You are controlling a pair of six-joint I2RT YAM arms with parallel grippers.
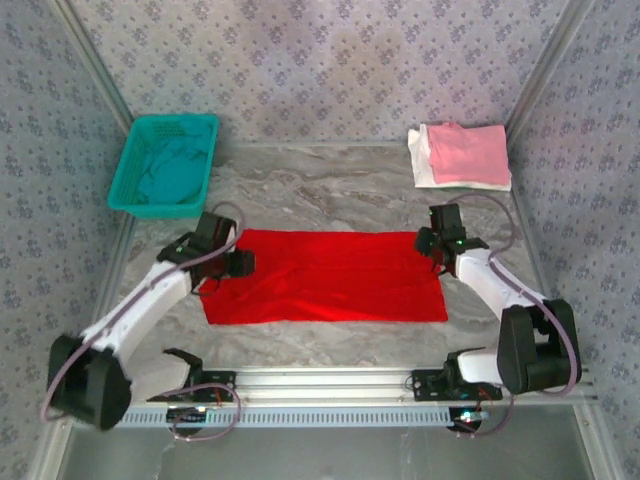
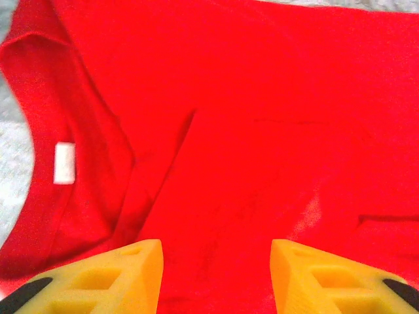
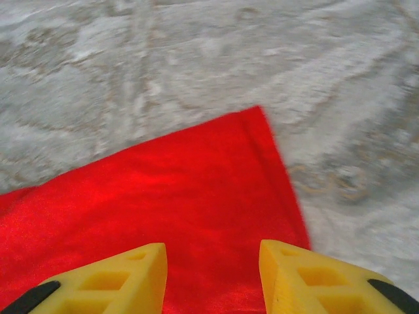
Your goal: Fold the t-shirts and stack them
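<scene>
A bright red t-shirt (image 1: 325, 277) lies flat as a long rectangle across the middle of the table. My left gripper (image 1: 232, 262) hovers over its left end, above the collar and white label (image 2: 64, 163), jaws open with only cloth (image 2: 262, 131) below them. My right gripper (image 1: 436, 245) stands open over the shirt's far right corner (image 3: 196, 196), holding nothing. A folded pink t-shirt (image 1: 466, 152) rests on a folded white one (image 1: 420, 160) at the back right. A teal t-shirt (image 1: 168, 172) lies crumpled in the basket.
The teal mesh basket (image 1: 135, 165) stands at the back left corner. Patterned walls close in the table on three sides. Bare marble surface (image 1: 330, 195) runs between the red shirt and the back wall, and a strip (image 1: 330, 345) lies in front of it.
</scene>
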